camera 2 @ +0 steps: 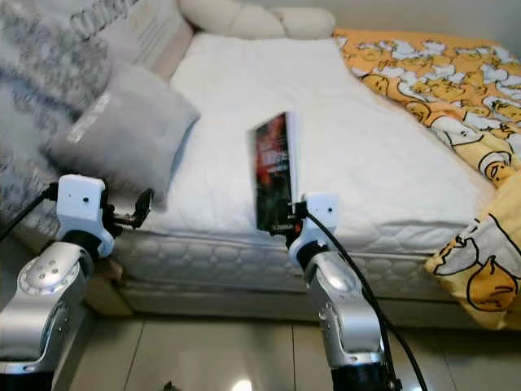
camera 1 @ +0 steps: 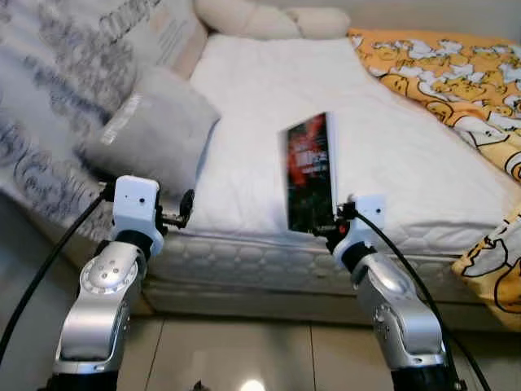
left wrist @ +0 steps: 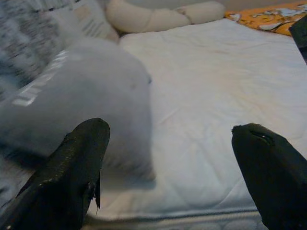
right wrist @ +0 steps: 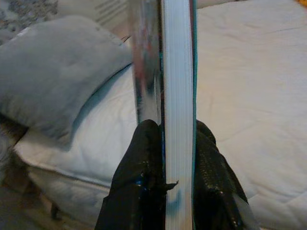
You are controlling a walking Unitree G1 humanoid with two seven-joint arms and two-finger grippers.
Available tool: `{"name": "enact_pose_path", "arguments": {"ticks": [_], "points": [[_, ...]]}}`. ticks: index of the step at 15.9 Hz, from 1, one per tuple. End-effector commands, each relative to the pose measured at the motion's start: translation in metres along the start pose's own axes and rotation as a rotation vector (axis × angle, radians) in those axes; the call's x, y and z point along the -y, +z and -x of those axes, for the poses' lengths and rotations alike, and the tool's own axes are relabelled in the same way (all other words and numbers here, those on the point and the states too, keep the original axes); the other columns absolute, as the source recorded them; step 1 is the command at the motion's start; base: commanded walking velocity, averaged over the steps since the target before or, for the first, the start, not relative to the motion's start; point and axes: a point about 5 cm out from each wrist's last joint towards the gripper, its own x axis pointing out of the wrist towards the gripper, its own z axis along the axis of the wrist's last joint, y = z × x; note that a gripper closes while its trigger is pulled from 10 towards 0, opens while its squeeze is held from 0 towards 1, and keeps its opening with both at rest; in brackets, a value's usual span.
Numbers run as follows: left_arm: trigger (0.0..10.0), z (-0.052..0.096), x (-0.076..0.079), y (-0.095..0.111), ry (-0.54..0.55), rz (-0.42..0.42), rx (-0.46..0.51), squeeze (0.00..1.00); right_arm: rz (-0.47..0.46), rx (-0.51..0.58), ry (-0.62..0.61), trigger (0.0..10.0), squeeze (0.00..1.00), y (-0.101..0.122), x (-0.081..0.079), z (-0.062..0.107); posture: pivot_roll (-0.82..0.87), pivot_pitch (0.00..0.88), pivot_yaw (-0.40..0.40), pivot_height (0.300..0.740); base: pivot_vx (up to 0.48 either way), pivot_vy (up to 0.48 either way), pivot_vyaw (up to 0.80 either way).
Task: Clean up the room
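Above bed edge (camera 1: 244, 257), right pincer (camera 1: 324, 230) clamps upright book (camera 1: 309, 171).

We are looking at a bedroom in a home. A bed with a white quilted mattress (camera 1: 269, 98) takes up most of the scene, its stitched side panel standing above a glossy tiled floor (camera 1: 244, 358). A soft grey square cushion (camera 1: 155, 134) lies near its edge, a cream bolster-shaped pillow (camera 1: 269, 18) rests at the head, and an orange blanket printed with yellow cartoon figures (camera 1: 456, 73) drapes over the far side.
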Motion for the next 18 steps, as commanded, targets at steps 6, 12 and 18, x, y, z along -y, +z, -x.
{"name": "enact_pose_path", "arguments": {"ticks": [6, 12, 18], "points": [[10.0, -0.0016, 0.0061, 0.0023, -0.025, 0.002, 0.015, 1.00, 0.023, 0.063, -0.016, 10.0, 0.00, 0.0137, 0.0063, 0.0000, -0.09, 0.000, -0.021, 0.740, 0.339, 0.000, 0.00], [10.0, -0.0013, 0.0056, 0.0020, -0.025, 0.001, 0.015, 1.00, 0.023, 0.057, -0.008, 10.0, 0.00, 0.0122, 0.0052, -0.0007, -0.09, 0.000, -0.020, 0.740, 0.346, 0.000, 0.00], [10.0, 0.0001, 0.0042, 0.0019, -0.028, -0.003, 0.011, 1.00, 0.021, 0.051, -0.001, 10.0, 0.00, 0.0099, 0.0024, -0.0003, -0.08, 0.004, -0.015, 0.740, 0.346, 0.000, 0.00]]}}
